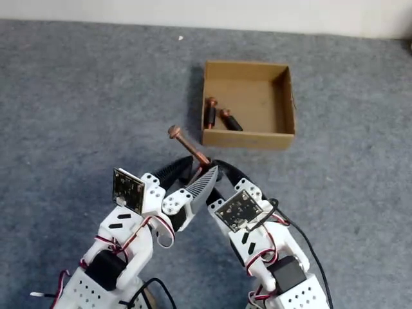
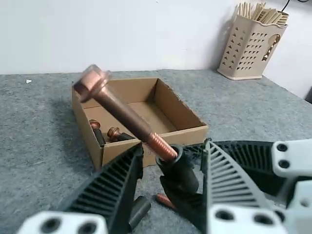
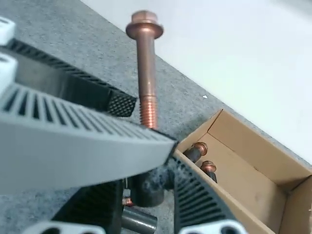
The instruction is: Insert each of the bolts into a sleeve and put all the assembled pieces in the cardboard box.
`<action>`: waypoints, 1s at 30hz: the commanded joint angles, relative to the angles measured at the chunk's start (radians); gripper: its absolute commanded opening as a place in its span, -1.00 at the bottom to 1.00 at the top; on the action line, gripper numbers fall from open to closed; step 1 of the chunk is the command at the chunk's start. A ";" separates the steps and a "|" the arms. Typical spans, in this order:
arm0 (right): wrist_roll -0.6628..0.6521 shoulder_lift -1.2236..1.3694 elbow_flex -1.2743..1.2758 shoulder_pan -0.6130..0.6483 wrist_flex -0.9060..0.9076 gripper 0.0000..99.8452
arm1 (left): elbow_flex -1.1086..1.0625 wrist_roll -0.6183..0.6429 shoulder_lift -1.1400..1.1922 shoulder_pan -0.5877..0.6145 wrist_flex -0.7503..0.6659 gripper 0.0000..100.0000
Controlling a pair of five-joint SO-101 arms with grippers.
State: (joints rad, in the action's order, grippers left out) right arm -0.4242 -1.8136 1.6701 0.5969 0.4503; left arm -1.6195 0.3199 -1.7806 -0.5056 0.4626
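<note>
Copper-coloured flanged bolt [image 2: 122, 109] leans just in front of the brown cardboard box [image 1: 248, 138], its threaded tip in a black cylindrical sleeve [image 2: 178, 170] that is largely hidden by fingers. A dark cylinder [image 2: 139, 210] on the grey worktop [image 1: 77, 96] below is cut off. The right pincer [image 3: 146, 178] is clenched on the sleeve. The left pincer [image 2: 174, 145] is parted, flanking the bolt tip. Two sleeved bolts [image 1: 210, 114] lie in the box.

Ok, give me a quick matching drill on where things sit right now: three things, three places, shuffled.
Things:
1. copper bolt
2. black sleeve
3. two assembled pieces

Places:
A. lying in the cardboard box
B. gripped between the fingers of the right gripper
C. threaded tip in the sleeve's mouth, head tilted up in the air

Pairs: 1-C, 2-B, 3-A.
</note>
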 commanded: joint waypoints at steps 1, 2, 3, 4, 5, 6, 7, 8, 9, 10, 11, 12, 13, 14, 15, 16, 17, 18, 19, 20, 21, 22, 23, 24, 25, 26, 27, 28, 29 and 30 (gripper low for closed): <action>-0.005 -0.022 0.111 0.007 -0.048 -0.99 | 0.033 -0.008 -0.012 0.013 0.000 -0.58; -0.005 -0.024 0.111 0.005 -0.067 -0.99 | 0.048 -0.009 -0.012 0.013 0.000 -0.58; -0.005 -0.025 0.111 0.005 -0.087 -0.99 | 0.067 -0.011 -0.012 0.012 0.000 -0.58; -0.005 -0.025 0.111 0.005 -0.111 -0.99 | 0.085 -0.012 -0.012 0.012 0.002 -0.58; -0.005 -0.025 0.111 0.005 -0.136 -0.99 | 0.107 -0.014 -0.012 0.012 0.003 -0.58; -0.005 -0.024 0.111 0.005 -0.162 -0.99 | 0.128 -0.014 -0.012 0.012 0.005 -0.58; -0.005 -0.024 0.111 0.005 -0.186 -0.99 | 0.147 -0.014 -0.012 0.012 0.006 -0.58; -0.005 -0.024 0.111 0.005 -0.208 -0.99 | 0.160 -0.017 -0.012 0.010 0.006 -0.58; -0.005 -0.024 0.111 0.005 -0.228 -0.99 | 0.171 -0.032 -0.012 0.010 0.008 -0.58; -0.005 -0.024 0.111 0.005 -0.245 -0.99 | 0.177 -0.066 -0.012 0.010 0.008 -0.58; -0.005 -0.024 0.111 0.005 -0.257 -0.99 | 0.182 -0.100 -0.012 0.010 0.008 -0.58; -0.005 -0.024 0.111 0.005 -0.265 -0.99 | 0.183 -0.121 -0.012 0.010 0.008 -0.58; -0.005 -0.024 0.111 0.005 -0.269 -0.99 | 0.185 -0.129 -0.012 0.013 0.012 -0.58; -0.005 -0.024 0.111 0.005 -0.269 -0.99 | 0.196 -0.129 -0.012 0.016 0.026 -0.58; -0.003 -0.024 0.111 0.005 -0.269 -0.99 | 0.209 -0.129 -0.012 0.018 0.049 -0.58; -0.003 -0.024 0.111 0.005 -0.269 -0.99 | 0.228 -0.129 -0.012 0.018 0.075 -0.58; -0.003 -0.024 0.111 0.005 -0.269 -0.99 | 0.249 -0.127 -0.012 0.018 0.098 -0.58; -0.003 -0.024 0.111 0.005 -0.271 -0.99 | 0.274 -0.126 -0.012 0.019 0.118 -0.58; -0.003 -0.024 0.111 0.005 -0.277 -0.99 | 0.295 -0.112 -0.012 0.019 0.133 -0.58; -0.003 -0.024 0.111 0.005 -0.285 -0.99 | 0.318 -0.086 -0.012 0.019 0.143 -0.58; -0.003 -0.024 0.111 0.004 -0.297 -0.99 | 0.340 -0.064 -0.013 0.021 0.150 -0.58; -0.003 -0.024 0.111 0.004 -0.308 -0.99 | 0.360 -0.052 -0.013 0.021 0.152 -0.58; -0.003 -0.024 0.111 0.004 -0.318 -0.99 | 0.380 -0.043 -0.013 0.027 0.157 -0.58; -0.003 -0.024 0.111 0.004 -0.328 -0.99 | 0.398 -0.041 -0.013 0.041 0.158 -0.58; -0.003 -0.024 0.111 0.004 -0.334 -0.99 | 0.414 -0.041 -0.013 0.059 0.158 -0.58; -0.003 -0.024 0.111 0.004 -0.334 -0.99 | 0.426 -0.041 -0.013 0.079 0.157 -0.58; -0.003 -0.024 0.111 0.004 -0.334 -0.99 | 0.435 -0.028 -0.013 0.104 0.157 -0.58; -0.003 -0.024 0.111 0.004 -0.334 -0.99 | 0.440 0.002 -0.013 0.134 0.157 -0.58; -0.003 -0.024 0.111 0.005 -0.334 -0.99 | 0.440 0.035 -0.013 0.162 0.157 -0.58; -0.003 -0.024 0.111 0.010 -0.334 -0.99 | 0.433 0.061 -0.012 0.182 0.155 -0.58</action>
State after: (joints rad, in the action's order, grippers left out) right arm -0.4242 -1.8136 1.6701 0.5969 0.1573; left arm -1.2375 0.2862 -1.7944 -0.4120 0.6160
